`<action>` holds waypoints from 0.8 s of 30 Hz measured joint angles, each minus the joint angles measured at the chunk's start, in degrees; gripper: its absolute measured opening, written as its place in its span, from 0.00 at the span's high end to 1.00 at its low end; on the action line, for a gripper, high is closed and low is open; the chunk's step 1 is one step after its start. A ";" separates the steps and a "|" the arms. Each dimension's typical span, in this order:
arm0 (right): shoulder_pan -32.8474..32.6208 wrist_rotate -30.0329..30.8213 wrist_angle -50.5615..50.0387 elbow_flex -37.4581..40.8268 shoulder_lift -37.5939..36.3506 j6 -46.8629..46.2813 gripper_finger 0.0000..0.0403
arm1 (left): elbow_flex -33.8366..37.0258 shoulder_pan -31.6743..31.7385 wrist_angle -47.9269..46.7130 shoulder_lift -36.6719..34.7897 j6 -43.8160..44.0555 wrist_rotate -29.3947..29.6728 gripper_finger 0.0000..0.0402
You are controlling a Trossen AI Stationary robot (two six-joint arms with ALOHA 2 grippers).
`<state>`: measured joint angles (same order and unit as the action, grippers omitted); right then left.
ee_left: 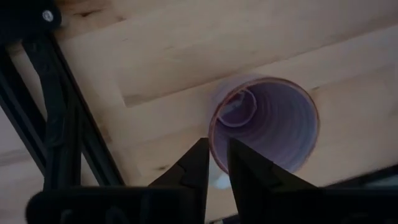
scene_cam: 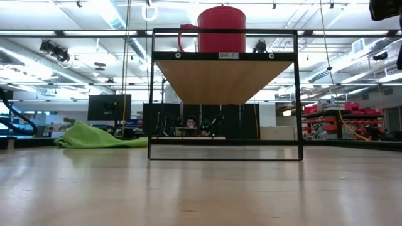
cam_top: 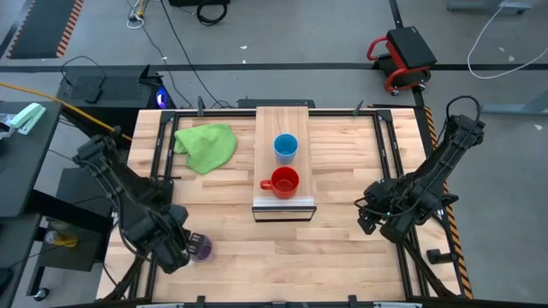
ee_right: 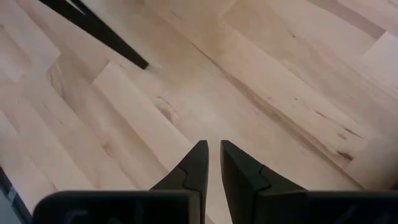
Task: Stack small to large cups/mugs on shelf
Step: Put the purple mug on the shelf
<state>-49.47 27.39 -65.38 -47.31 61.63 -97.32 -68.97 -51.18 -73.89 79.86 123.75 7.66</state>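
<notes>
The pale purple translucent mug [cam_top: 202, 248] is near the table's front left corner; the left wrist view looks down into its open mouth [ee_left: 264, 124]. My left gripper [cam_top: 188, 246] [ee_left: 216, 155] is slightly open above it. The red mug [cam_top: 282, 181] [scene_cam: 221, 28] and the light-blue cup [cam_top: 285, 146] stand upright on the raised shelf [cam_top: 282, 120] [scene_cam: 225, 55], the red one nearer the front edge. My right gripper [cam_top: 375, 216] [ee_right: 212, 155] hangs shut and empty over bare table at the right. My left gripper is above the purple mug's rim [ee_left: 212, 138] on the side nearest the wrist, not yet around it. The fingers come from above, slanting down. I cannot tell whether the mug's base is on the table.
A green cloth [cam_top: 207, 144] [scene_cam: 94, 137] lies crumpled at the table's far left, beside the shelf. Black frame rails [cam_top: 157, 162] run along the table's left and right sides. Bare wood lies in front of the shelf [cam_top: 282, 257].
</notes>
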 joint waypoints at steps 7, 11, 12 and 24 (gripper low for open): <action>0.00 -0.02 1.83 0.00 0.02 0.44 0.88 | 0.00 -0.03 -0.11 2.64 -0.22 -0.04 0.76; 0.00 0.00 2.42 0.00 0.02 0.62 0.88 | 0.00 0.00 0.59 3.02 0.35 -0.34 0.74; 0.00 0.01 2.53 0.00 0.02 0.64 0.88 | 0.00 0.00 1.01 3.02 0.37 -0.83 0.73; -0.02 0.01 4.26 0.00 0.02 1.51 0.88 | 0.00 -0.09 2.48 3.33 2.68 -3.04 0.73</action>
<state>-49.50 27.40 -61.12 -47.31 61.65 -95.82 -68.97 -51.27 -71.41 83.18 126.43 4.62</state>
